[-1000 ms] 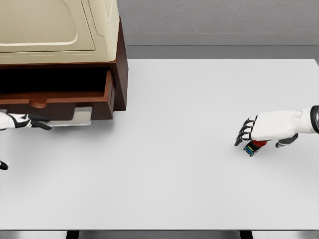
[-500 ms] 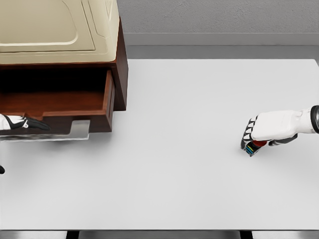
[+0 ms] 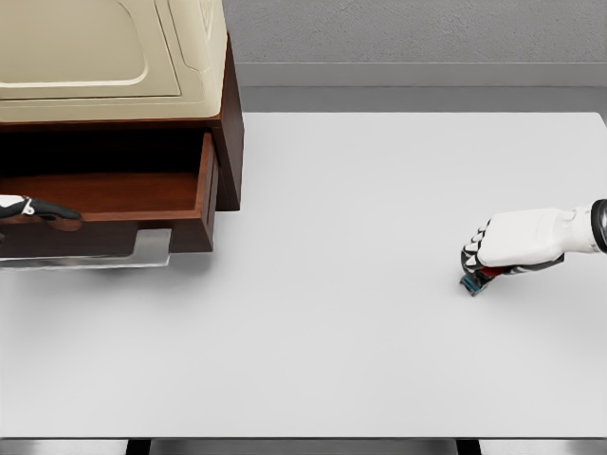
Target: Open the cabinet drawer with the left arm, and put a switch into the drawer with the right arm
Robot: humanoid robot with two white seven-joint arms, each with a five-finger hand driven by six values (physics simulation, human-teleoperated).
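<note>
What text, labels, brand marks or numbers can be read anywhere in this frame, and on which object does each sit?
None can be read.
The switch, mostly covered by the right hand, shows only red and blue patches, no lettering.
The beige top and brown cabinet, its open drawer and the white table carry no markings.
The left hand is at the drawer front, unmarked.

You see a matt, smooth white tabletop (image 3: 313, 351). On it, the cabinet (image 3: 228, 142) is dark polished wood; below its drawer (image 3: 114, 194) a metal plate (image 3: 152, 248) looks brushed and grey.
</note>
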